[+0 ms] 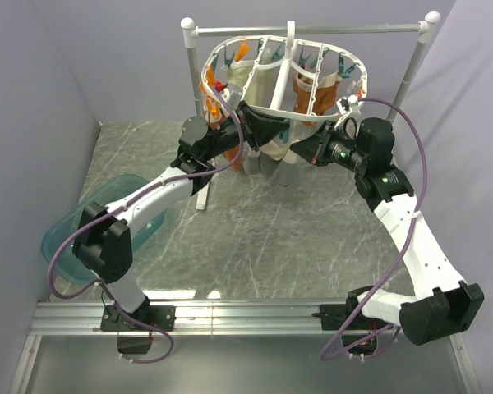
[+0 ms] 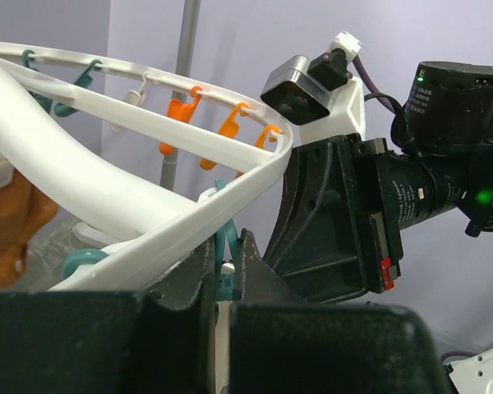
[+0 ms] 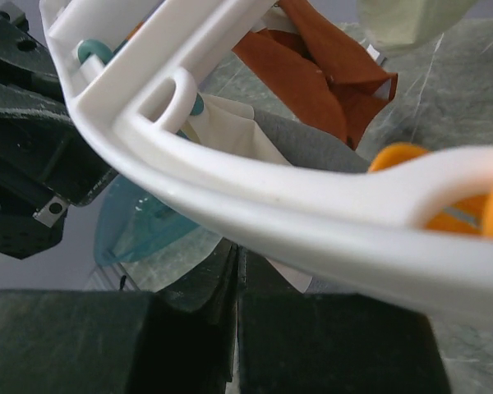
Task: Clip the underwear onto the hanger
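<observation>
Under the near rim of the hanger [image 1: 300, 112], left gripper [image 1: 248, 115] jaws nearly shut on 1 teal peg [image 2: 223, 242], cream-and-grey underwear [image 1: 271, 168] hanging just below between both arms, right gripper [image 1: 296, 150] jaws fully closed beside the cloth, hold on it unclear.

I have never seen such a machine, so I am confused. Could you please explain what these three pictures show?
Two robot arms stand at the near edge of a table. One picture looks down from above; the other two come from cameras on the left and right wrists. On the table rest a teal bin and a bar stand, which carries the white hanger. The left gripper is shut on a teal peg. The right gripper is shut and seems to pinch the underwear.
</observation>
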`<state>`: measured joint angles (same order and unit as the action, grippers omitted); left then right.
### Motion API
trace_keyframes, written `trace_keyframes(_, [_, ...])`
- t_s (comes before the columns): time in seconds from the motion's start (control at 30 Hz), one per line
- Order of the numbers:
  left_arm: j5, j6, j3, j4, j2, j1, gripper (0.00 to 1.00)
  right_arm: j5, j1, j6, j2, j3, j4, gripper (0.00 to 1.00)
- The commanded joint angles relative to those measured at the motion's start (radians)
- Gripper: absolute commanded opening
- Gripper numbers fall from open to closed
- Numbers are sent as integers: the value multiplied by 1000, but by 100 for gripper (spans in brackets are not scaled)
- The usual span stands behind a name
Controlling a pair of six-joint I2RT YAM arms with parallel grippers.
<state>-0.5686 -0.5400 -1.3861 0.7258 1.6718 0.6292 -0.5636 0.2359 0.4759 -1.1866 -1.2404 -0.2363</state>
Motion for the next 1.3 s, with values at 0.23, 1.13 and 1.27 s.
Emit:
trace_keyframes(0.23, [-123,-47,-45,49,26,13,0,16,6,115,-24,-53,95,0])
trace_keyframes(1.13, [-155,-61,-22,92,31,12,0,-94,-1,247,22,15,281,0])
trace_keyframes(1.27, [-154,-63,-21,96,31,12,0,-111,-3,263,25,22,302,0])
